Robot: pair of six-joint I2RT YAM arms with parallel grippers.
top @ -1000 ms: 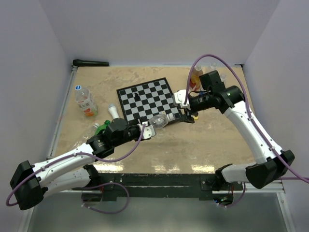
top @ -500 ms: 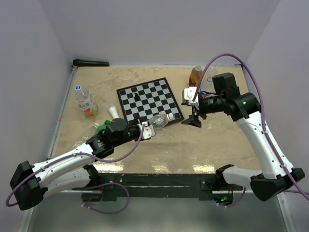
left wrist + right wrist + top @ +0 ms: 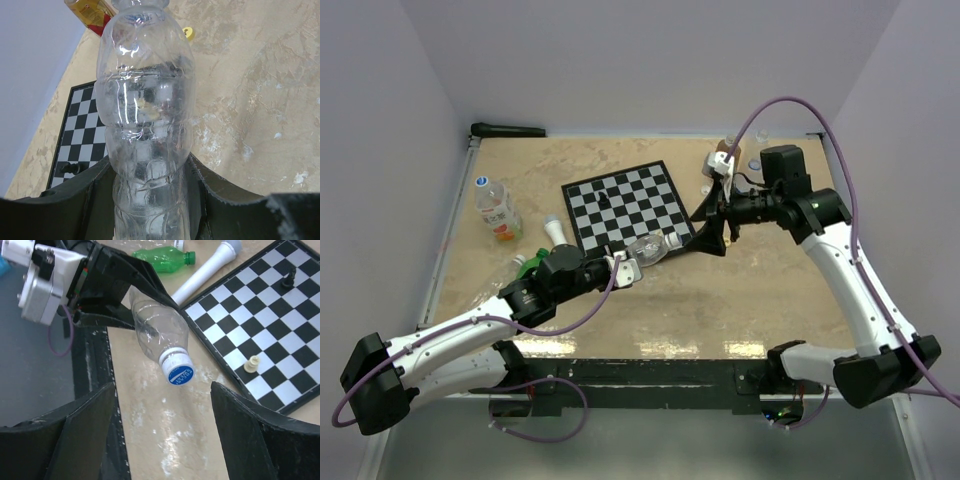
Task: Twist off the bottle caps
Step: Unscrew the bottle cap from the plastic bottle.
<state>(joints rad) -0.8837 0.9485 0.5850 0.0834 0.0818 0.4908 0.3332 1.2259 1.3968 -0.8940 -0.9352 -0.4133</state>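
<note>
A clear bottle (image 3: 650, 248) hangs well above the table, tilted, with my left gripper (image 3: 622, 268) shut on its lower body. In the left wrist view the clear bottle (image 3: 145, 115) fills the space between the fingers (image 3: 95, 185). Its blue-and-white cap (image 3: 179, 371) is on the neck and faces my right gripper (image 3: 165, 440), which stands open a short way off, touching nothing. From above, my right gripper (image 3: 712, 232) sits just right of the cap (image 3: 674, 241). A loose yellow cap (image 3: 188, 33) lies on the table.
The chessboard (image 3: 625, 205) lies behind the held bottle, with a black piece (image 3: 288, 277) and a cream piece (image 3: 252, 362) on it. A green bottle (image 3: 525, 262), a white tube (image 3: 555, 230) and an orange-labelled bottle (image 3: 495, 210) lie left. Another bottle (image 3: 728, 148) stands back right.
My right gripper has opened wider, risen a little and turned to face the cap. The left arm and its bottle have stayed put.
</note>
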